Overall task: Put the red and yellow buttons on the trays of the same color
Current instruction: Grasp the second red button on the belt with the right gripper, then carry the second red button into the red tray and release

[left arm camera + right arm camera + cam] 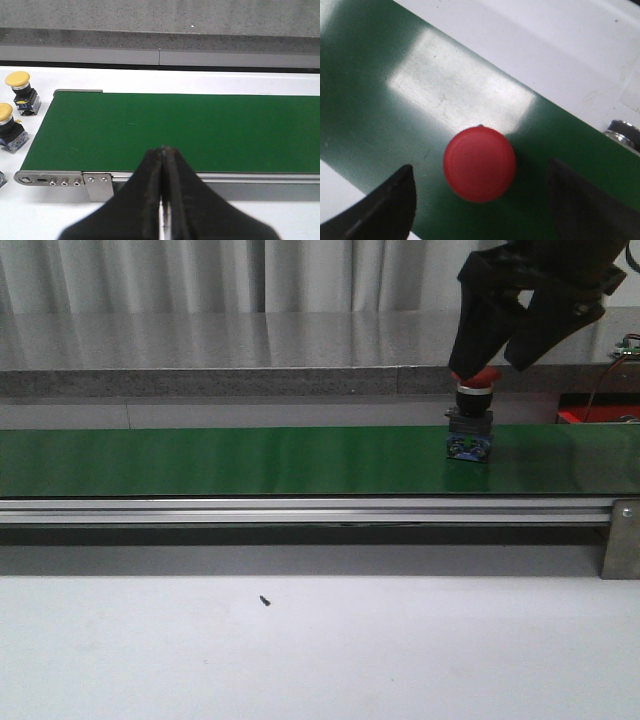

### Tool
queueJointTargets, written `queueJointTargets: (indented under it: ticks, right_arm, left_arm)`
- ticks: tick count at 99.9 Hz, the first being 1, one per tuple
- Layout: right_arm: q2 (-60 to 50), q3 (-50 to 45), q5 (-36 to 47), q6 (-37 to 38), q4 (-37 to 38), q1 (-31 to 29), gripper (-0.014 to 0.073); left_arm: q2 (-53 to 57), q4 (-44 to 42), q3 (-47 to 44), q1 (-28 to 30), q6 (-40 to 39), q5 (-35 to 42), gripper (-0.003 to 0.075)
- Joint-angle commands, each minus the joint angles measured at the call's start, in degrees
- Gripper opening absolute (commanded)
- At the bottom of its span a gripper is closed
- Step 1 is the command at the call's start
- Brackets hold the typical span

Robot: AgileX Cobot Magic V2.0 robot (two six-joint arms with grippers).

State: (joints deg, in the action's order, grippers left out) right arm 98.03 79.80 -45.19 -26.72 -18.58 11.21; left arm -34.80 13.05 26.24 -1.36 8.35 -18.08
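Red button [472, 418] stands upright on the green conveyor belt [250, 460], far right; the right tool [500, 358] hangs just above it, fingers spread, straddling its cap.

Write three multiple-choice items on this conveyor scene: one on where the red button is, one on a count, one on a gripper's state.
1. Where does the red button stand?
A. on the green belt
B. on the white table
C. on a tray

2. How many yellow buttons show in the left wrist view?
A. none
B. two
C. four

3. How is the right gripper?
A. shut on the button
B. open around the button
C. far from the belt

Answers:
1 A, its base sits on the belt.
2 B, one yellow button and another stand beside the belt's end.
3 B, both fingers flank the red cap with gaps.
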Motion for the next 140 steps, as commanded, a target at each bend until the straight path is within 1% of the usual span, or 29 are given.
queueJointTargets:
  ticks: [1, 17, 22, 29, 34, 39, 46, 61, 75, 84, 99, 108, 125, 140]
  right_arm:
    - [-1.3, 1.4, 3.6, -0.8, 0.0, 0.1, 0.0545]
    - [1.3, 1.4, 3.5, -0.8, 1.1, 0.1, 0.0542]
    - [1.9, 1.4, 3.3, -0.6, 1.1, 0.0, 0.0514]
    - [2.1, 1.4, 2.9, -0.6, 1.2, 0.0, 0.0416]
    - [2.1, 1.4, 2.9, -0.3, 1.1, 0.0, 0.0314]
    - [2.1, 1.8, 2.3, -0.2, 1.1, -0.1, 0.0237]
    - [2.1, 2.6, 1.1, 0.1, 1.1, -0.4, 0.0176]
    - [2.0, 7.0, -3.4, 1.3, 1.1, -2.3, 0.0172]
    - [2.0, 12.9, -6.3, 1.9, 1.1, -6.9, 0.0172]
    - [2.0, 15.9, -6.0, 1.9, 1.1, -11.2, 0.0172]
    - [3.5, 19.5, -2.8, 2.0, -0.1, -19.0, 0.0172]
    - [5.8, 22.4, -2.6, 2.0, -0.7, -22.3, 0.0172]
    - [12.4, 28.9, -3.4, 2.0, -0.7, -25.4, 0.0172]
    - [18.8, 34.9, -3.6, 2.0, -0.7, -25.8, 0.0172]
  left_arm:
    - [0.1, 0.7, 1.6, -0.5, 0.1, 4.4, -0.002]
    - [0.1, 0.7, 1.6, -0.5, 0.1, 4.4, -0.002]
    - [0.1, 0.7, 1.6, -0.5, 0.1, 4.4, -0.002]
    - [0.1, 0.7, 1.6, -0.5, 0.1, 4.4, -0.002]
    - [0.1, 0.7, 1.6, -0.5, 0.1, 4.4, -0.002]
    - [0.1, 0.7, 1.6, -0.5, 0.1, 4.4, -0.002]
    - [0.1, 0.7, 1.6, -0.5, 0.1, 4.4, -0.002]
    - [0.1, 0.7, 1.6, -0.5, 0.1, 4.4, -0.002]
    - [0.1, 0.7, 1.6, -0.5, 0.1, 4.3, -0.002]
    - [0.1, 0.7, 1.6, -0.5, 0.1, 4.3, -0.002]
    - [0.1, 0.7, 1.6, -0.5, 0.1, 4.3, -0.002]
    - [0.1, 0.7, 1.6, -0.5, 0.1, 4.3, -0.002]
    - [0.1, 0.7, 1.6, -0.5, 0.1, 4.3, -0.002]
    - [0.1, 0.7, 1.6, -0.5, 0.1, 4.3, -0.002]
